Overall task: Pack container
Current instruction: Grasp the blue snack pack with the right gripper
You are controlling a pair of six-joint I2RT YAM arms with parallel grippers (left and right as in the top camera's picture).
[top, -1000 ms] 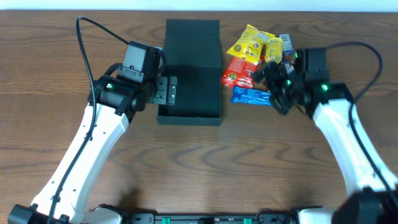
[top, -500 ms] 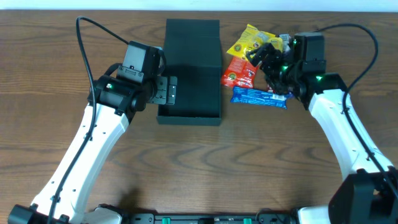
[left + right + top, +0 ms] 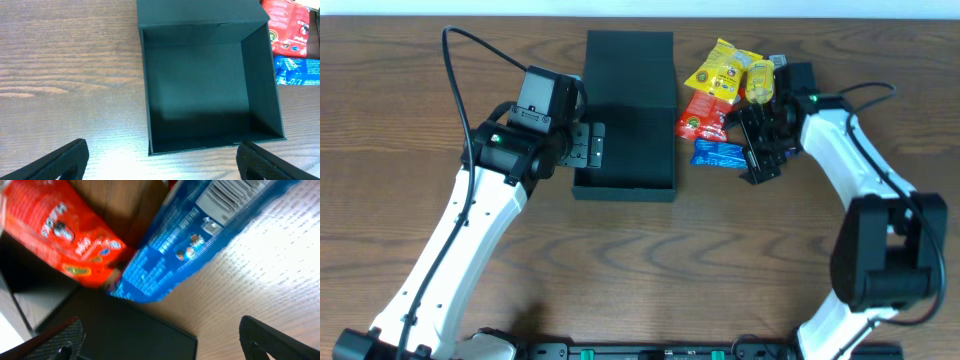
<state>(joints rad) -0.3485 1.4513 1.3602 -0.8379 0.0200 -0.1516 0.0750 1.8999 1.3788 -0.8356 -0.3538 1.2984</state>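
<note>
The container [image 3: 625, 130] is a black square box with its lid flap [image 3: 630, 50] folded back, and in the left wrist view its inside [image 3: 200, 90] is bare. My left gripper [image 3: 588, 145] hangs open at the box's left wall, its jaws [image 3: 162, 165] wide over the wood beside the near rim. Right of the box lie a red packet [image 3: 702, 115], a blue packet [image 3: 718, 153] and yellow packets [image 3: 720, 70]. My right gripper [image 3: 752, 145] is open above the blue packet's right end. Its wrist view shows the blue packet [image 3: 200, 235] and the red packet [image 3: 60, 230] ahead of the open jaws [image 3: 165, 345].
A small yellow packet [image 3: 760, 78] and a dark-edged one sit at the back of the pile, under the right arm. The box's corner [image 3: 125, 330] shows dark in the right wrist view. Bare wooden table [image 3: 650, 270] lies in front of the box.
My right arm has come forward from over the yellow packets and turned its wrist, so its gripper now covers the blue packet's right end. The left arm and the box have not moved.
</note>
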